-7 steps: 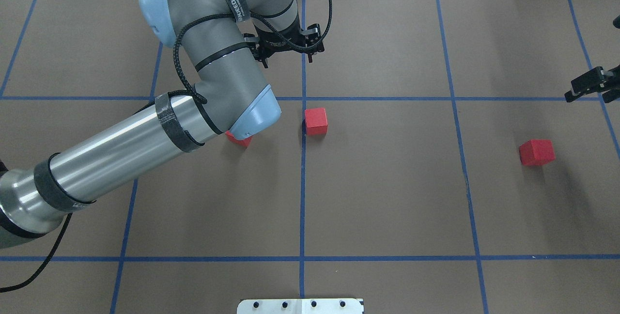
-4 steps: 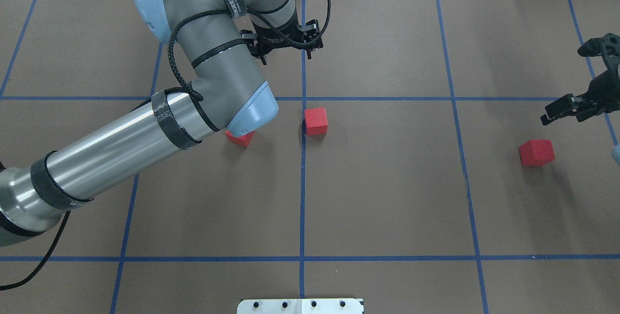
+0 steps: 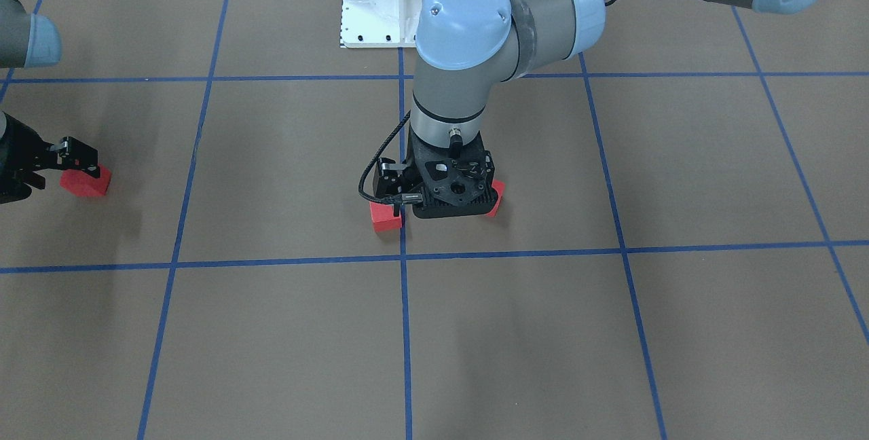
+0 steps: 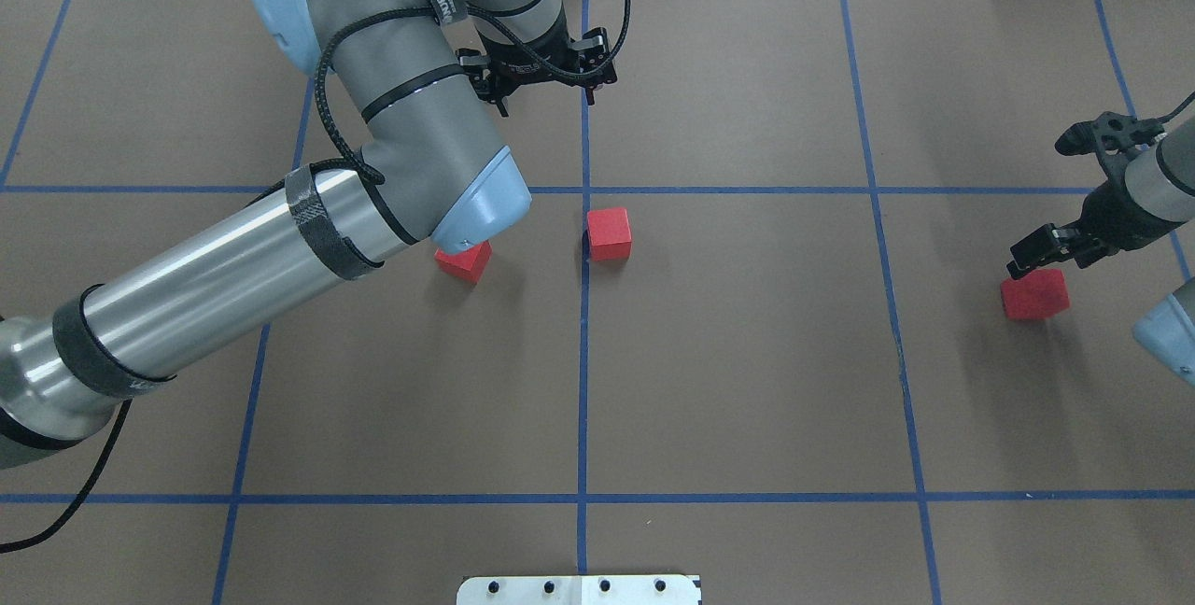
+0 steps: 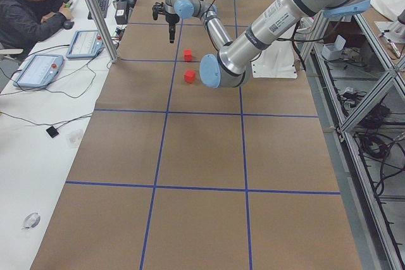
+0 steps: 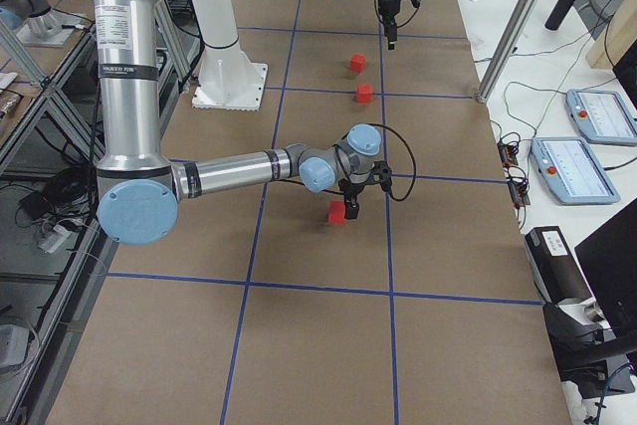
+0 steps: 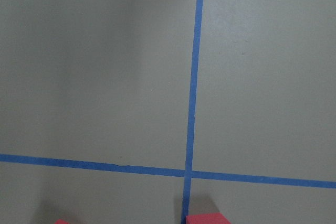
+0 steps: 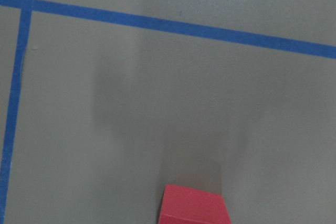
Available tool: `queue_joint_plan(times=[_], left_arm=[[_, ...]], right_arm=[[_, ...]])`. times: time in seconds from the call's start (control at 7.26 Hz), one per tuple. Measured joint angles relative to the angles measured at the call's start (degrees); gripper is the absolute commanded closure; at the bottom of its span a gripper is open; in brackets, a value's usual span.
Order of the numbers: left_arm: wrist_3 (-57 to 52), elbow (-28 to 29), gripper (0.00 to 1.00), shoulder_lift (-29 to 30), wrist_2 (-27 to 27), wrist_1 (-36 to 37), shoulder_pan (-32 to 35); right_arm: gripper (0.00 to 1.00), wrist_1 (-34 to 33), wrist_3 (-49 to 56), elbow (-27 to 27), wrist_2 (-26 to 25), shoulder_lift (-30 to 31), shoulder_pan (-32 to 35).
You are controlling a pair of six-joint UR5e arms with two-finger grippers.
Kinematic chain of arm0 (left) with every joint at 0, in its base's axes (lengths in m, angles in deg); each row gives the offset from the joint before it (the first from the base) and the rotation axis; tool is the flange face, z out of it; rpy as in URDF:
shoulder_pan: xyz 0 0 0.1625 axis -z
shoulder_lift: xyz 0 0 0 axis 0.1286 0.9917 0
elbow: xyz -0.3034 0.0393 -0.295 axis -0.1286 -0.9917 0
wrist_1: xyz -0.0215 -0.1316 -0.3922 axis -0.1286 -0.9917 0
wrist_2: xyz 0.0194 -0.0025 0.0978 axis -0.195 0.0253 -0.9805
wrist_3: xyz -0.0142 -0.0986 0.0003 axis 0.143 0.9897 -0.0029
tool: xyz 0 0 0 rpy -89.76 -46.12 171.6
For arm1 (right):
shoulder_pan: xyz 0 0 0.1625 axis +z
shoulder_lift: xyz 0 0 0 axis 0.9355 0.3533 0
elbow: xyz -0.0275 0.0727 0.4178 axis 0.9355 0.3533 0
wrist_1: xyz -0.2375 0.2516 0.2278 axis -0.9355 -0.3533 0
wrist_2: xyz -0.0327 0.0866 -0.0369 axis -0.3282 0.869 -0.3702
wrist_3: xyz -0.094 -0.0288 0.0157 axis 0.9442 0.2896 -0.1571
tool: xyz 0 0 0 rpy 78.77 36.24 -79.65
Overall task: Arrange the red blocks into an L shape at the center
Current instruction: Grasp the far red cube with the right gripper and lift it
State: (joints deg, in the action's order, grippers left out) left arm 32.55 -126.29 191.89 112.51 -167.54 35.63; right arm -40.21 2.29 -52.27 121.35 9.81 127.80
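Red, matte, three in number: finds the cubes all resting on the brown bench (image 4: 747, 353), none touching another. Locates the first red block (image 4: 609, 233) just on the robot's side of the center (image 4: 584, 189), hard against the blue tape line (image 4: 583, 353); the second red block (image 4: 464, 261) near it to the left, partly under the left arm's elbow (image 4: 476, 204); the third red block (image 4: 1034, 294) well apart to the right. Against the views of a second ago, records no shift in any block. Records two changes in the arms. Notes the right end effector (image 4: 1038, 205), formerly a mere fingertip at the frame edge, now swung inward to hang over the third red block, fingers spread wide and nothing between them; confirms this from the right wrist view, with that block at the lower edge of the frame. Notes the left end effector (image 4: 547, 101), likewise wide and empty, drawn slightly farther beyond the center, away from the two near blocks. Judges the step in hand to be the pick-up of the outlying block by the right arm, with the left arm clearing the assembly area. Judges the task early: no L formed, nothing yet gripped. Flags one concern: cube turned slightly off the grid, hence need for a square descent over it, or risk of nudging it aside.
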Motion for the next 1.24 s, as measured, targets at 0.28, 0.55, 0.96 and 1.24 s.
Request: queue_joint_plan(times=[0.28,0.55,0.96,1.24], left_arm=[[0.00,0.03,0.01,0.00,0.00,-0.01,0.04],[0.00,0.04,0.01,0.00,0.01,0.00,0.04],[0.00,0.04,0.01,-0.08,-0.06,0.07,0.04],[0.00,0.04,0.01,-0.09,-0.07,0.08,0.10]], right_arm=[[0.01,-0.01,0.03,1.52,-0.04,-0.13,-0.80],[0.03,0.01,0.22,2.22,0.07,-0.11,-1.09],[0.53,0.02,0.07,2.21,0.48,0.10,-1.42],[0.94,0.02,-0.53,2.25,0.51,0.13,-1.86]])
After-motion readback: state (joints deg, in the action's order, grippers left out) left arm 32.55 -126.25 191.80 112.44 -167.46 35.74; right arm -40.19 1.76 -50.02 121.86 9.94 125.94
